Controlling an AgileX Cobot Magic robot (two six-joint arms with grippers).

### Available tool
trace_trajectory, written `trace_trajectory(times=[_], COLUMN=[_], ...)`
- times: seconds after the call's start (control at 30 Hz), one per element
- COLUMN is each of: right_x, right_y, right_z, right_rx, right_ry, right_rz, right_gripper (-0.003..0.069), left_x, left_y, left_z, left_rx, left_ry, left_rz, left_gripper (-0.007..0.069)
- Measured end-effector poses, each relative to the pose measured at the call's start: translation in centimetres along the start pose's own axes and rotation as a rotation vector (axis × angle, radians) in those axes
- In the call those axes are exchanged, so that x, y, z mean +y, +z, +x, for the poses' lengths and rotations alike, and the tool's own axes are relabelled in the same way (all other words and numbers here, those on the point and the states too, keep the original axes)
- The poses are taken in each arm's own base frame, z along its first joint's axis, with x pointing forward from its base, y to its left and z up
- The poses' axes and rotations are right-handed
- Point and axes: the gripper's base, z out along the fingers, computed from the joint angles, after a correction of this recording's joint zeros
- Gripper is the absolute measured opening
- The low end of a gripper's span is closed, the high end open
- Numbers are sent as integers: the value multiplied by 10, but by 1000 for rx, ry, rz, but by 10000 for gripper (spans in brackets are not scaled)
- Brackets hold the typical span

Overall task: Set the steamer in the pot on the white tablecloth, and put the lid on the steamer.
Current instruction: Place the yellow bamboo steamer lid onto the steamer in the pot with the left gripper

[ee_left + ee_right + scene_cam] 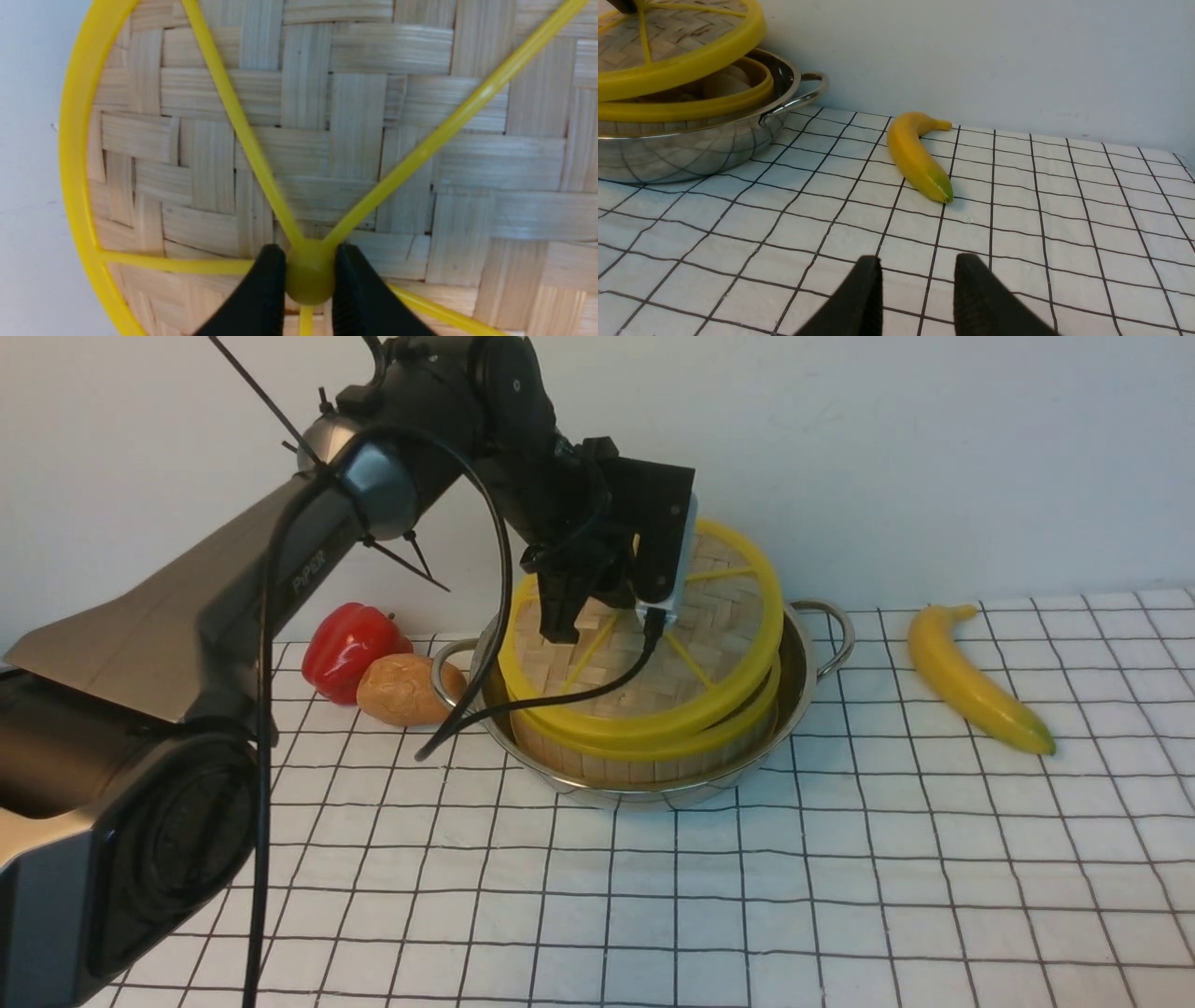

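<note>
Left fingers (261, 298) clamp the hub of the lid (724, 616), holding it tilted over the steamer (644, 763), which sits in the pot (805, 658) on the white tablecloth (747, 896). The central grip should let it settle level. Right fingers (861, 303), slightly parted and empty, hover low, aside.

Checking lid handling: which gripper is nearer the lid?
Left. The left gripper clamps the lid's hub; the right gripper hangs well short of the banana, away from the lid.

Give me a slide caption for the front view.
Left tool holds the lid tilted over the steamer sitting in the pot.
</note>
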Motion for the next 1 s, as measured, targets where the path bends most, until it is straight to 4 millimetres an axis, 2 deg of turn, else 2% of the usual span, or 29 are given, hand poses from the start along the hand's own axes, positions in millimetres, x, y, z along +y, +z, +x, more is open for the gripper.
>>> trace_trajectory(times=[0.17,0.53,1.0], right_x=[0,0,0], right_y=[0,0,0], right_z=[0,0,0], right_rx=[0,0,0], right_ry=[0,0,0], right_rz=[0,0,0], right_gripper=[243,243,243], left_x=[0,-3,-3], left_y=[1,28,33], left_z=[0,4,4], left_rx=[0,-1,-6], left_ry=[3,-1,-13], left_rz=[0,6,-3], left_gripper=[119,119,119])
